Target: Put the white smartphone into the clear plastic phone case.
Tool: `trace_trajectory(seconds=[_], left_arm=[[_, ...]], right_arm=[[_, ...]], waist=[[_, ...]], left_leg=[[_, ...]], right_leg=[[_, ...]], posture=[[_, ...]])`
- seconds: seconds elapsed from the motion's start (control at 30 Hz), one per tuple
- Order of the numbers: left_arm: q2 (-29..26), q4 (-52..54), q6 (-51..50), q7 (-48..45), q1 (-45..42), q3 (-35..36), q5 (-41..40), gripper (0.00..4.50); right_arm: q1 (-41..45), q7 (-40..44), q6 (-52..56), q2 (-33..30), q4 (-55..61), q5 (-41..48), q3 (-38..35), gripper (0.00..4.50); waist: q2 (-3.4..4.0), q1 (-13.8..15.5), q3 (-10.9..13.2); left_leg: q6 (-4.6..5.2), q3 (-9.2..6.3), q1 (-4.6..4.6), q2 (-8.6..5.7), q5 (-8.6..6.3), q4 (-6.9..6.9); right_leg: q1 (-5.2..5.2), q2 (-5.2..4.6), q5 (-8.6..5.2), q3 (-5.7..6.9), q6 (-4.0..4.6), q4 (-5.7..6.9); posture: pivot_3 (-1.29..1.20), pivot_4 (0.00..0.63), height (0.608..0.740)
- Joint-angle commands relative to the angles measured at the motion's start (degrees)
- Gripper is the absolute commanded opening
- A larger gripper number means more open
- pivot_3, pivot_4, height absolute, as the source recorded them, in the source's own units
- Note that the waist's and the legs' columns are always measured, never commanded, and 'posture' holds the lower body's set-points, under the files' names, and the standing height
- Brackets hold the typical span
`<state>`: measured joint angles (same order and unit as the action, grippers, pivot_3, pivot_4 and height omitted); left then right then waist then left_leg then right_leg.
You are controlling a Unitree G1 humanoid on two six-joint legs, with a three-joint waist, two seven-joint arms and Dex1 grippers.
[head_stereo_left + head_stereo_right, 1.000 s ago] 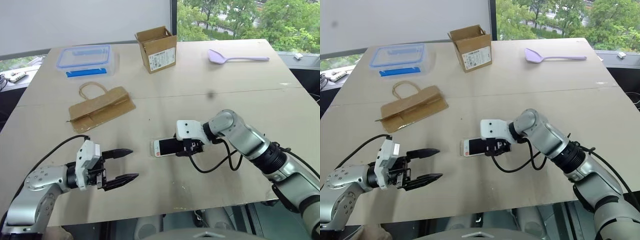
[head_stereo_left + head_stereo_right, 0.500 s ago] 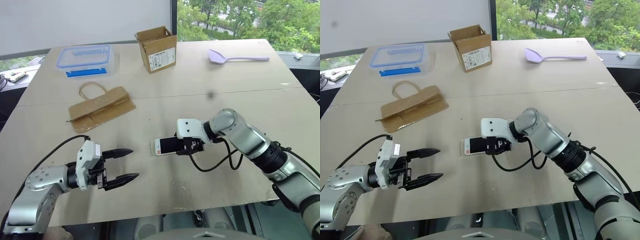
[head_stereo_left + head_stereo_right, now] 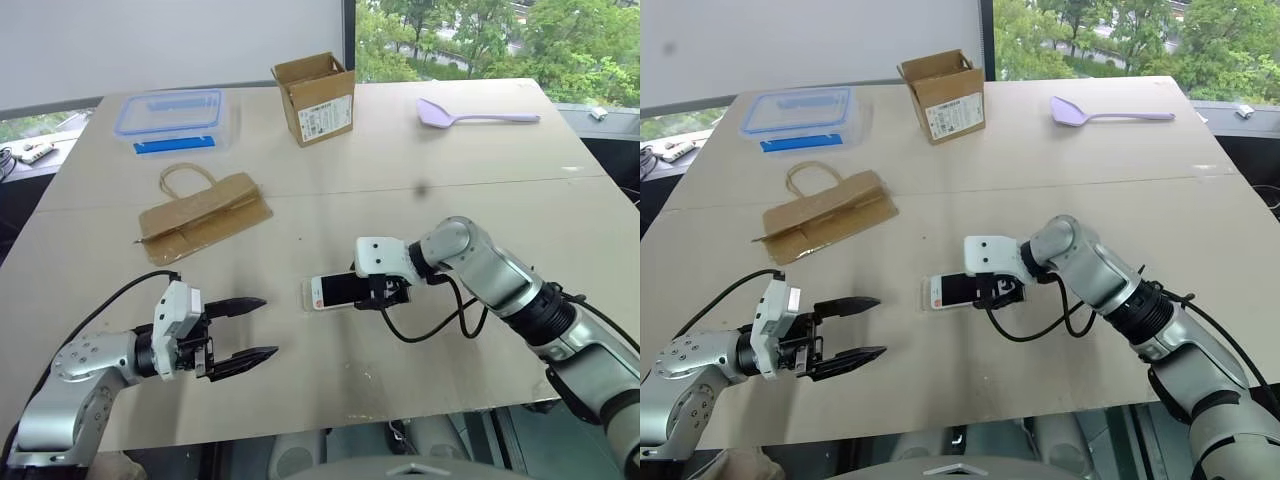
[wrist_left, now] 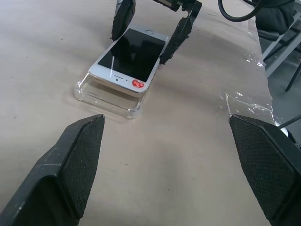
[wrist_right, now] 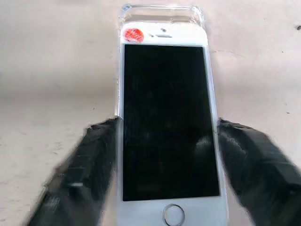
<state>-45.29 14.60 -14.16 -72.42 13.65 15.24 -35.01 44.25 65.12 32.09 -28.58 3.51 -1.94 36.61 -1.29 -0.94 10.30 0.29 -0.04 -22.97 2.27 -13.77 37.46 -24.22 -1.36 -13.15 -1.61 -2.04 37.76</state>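
The white smartphone [image 4: 128, 59] lies screen-up on the clear plastic phone case [image 4: 106, 95], toward the near edge of the tabletop [image 3: 420, 140]. The right hand [image 4: 149, 29] straddles it, fingers spread clear. The left hand [image 3: 247, 331] gapes wide, empty, beside it.

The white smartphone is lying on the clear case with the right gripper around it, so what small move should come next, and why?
Probably press the white smartphone down into the clear plastic phone case. In the left wrist view its near end rides above the case rim, not seated. The right gripper has its fingers open on either side, so closing or lowering them onto the phone could push it in.
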Motion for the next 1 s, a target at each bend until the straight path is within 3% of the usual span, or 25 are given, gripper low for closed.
trace_trajectory(seconds=[0.03,0.23,0.4,0.43,0.57,0.73,1.0], left_arm=[[0.19,0.46,1.01,-0.38,-0.05,0.46,-0.18,4.39],[0.18,0.52,1.1,-0.45,0.02,0.43,-0.2,4.39],[0.13,0.16,0.82,-0.44,-0.66,0.25,-0.46,4.39],[0.13,0.1,0.81,-0.43,-0.74,0.25,-0.48,4.39],[0.16,-0.12,0.77,-0.31,-1.09,0.28,-0.4,4.39],[0.2,0.21,0.77,-0.12,-0.73,0.72,-0.5,4.39],[0.45,1.27,0.89,0.47,0.59,1.19,-0.62,4.39]], right_arm=[[0.15,0.24,0.62,-0.59,2.71,0.93,-3.06,4.37],[-0.4,0.78,4.58,-0.09,7.01,7.23,-9.16,4.37],[-1.96,0.82,5.71,2.92,6.7,14.0,-13.31,2.14],[-2.36,0.45,5.55,3.92,6.41,14.79,-13.49,1.89],[-3.54,-2.03,2.29,7.17,2.7,13.07,-11.61,0.06],[-4.8,-4.47,-2.7,10.12,-3.14,9.34,-8.27,0.06],[-5.5,-3.81,-8.73,9.45,-8.93,2.76,-1.99,0.06]], waist=[[0.0,-0.02,0.0],[0.01,-0.06,0.0],[0.0,-0.05,0.0],[0.0,-0.06,0.0],[0.01,-0.12,0.01],[0.0,-0.12,0.0],[0.0,-0.14,-0.02]], left_leg=[[0.0,0.0,0.0,0.0,0.0,0.0],[0.0,-0.01,-0.01,0.0,0.0,-0.04],[0.0,-0.02,-0.01,0.01,0.0,-0.04],[0.0,-0.02,-0.01,0.01,0.0,-0.04],[0.0,-0.02,0.0,0.01,0.0,-0.05],[0.0,0.0,0.0,0.0,0.0,-0.05],[0.0,0.0,0.05,0.0,0.0,-0.05]], right_leg=[[0.0,0.0,0.0,0.0,0.0,0.0],[-0.01,0.01,0.02,0.0,0.03,-0.01],[0.0,0.0,0.0,0.02,0.01,-0.01],[0.0,0.0,0.0,0.01,0.02,-0.01],[-0.01,0.02,0.01,0.01,0.02,0.0],[0.0,0.01,0.01,0.0,0.03,-0.01],[0.01,0.02,-0.02,0.0,-0.02,0.01]], posture=[[0.0,0.15,0.74],[0.0,0.15,0.74],[0.0,0.15,0.74],[0.0,0.15,0.74],[0.0,0.15,0.74],[0.0,0.15,0.74],[0.0,0.15,0.74]])
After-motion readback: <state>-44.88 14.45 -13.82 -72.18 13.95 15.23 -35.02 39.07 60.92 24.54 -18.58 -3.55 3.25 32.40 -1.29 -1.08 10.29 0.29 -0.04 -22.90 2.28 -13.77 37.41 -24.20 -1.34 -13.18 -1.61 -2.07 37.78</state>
